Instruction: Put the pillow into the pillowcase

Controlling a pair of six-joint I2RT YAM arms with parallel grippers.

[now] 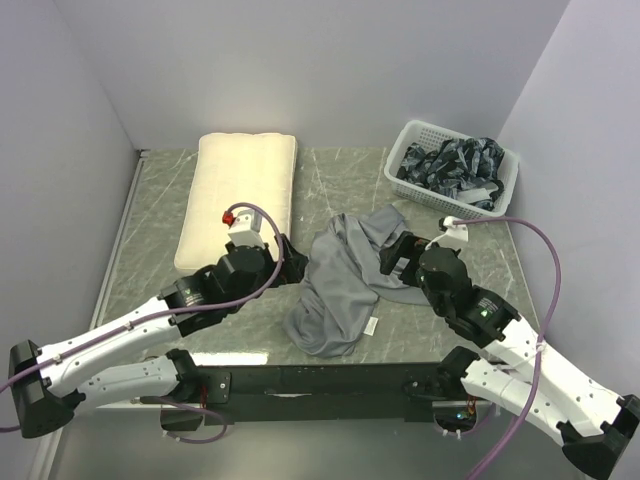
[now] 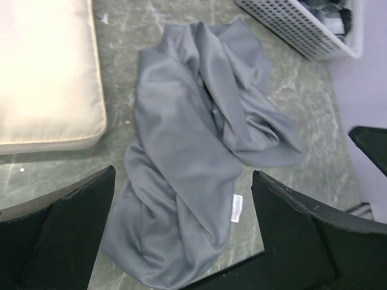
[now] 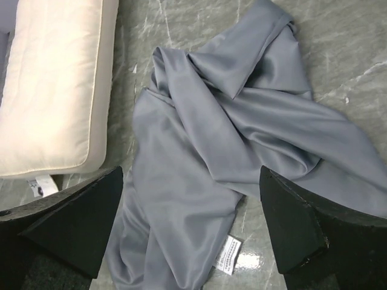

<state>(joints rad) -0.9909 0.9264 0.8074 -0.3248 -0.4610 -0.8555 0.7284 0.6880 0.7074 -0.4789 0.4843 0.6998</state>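
Observation:
The cream pillow [image 1: 240,195] lies flat at the back left of the table; it also shows in the left wrist view [image 2: 42,72] and the right wrist view [image 3: 54,84]. The grey pillowcase [image 1: 345,280] lies crumpled in the middle, its white tag [image 1: 371,327] near the front; it shows in both wrist views [image 2: 187,151] [image 3: 217,139]. My left gripper [image 1: 297,262] hovers at its left edge, open and empty [image 2: 181,226]. My right gripper [image 1: 392,258] hovers over its right side, open and empty [image 3: 190,220].
A white plastic basket [image 1: 455,168] full of dark patterned cloth stands at the back right. Grey walls close the table on the left, back and right. The black base rail [image 1: 320,380] runs along the front edge.

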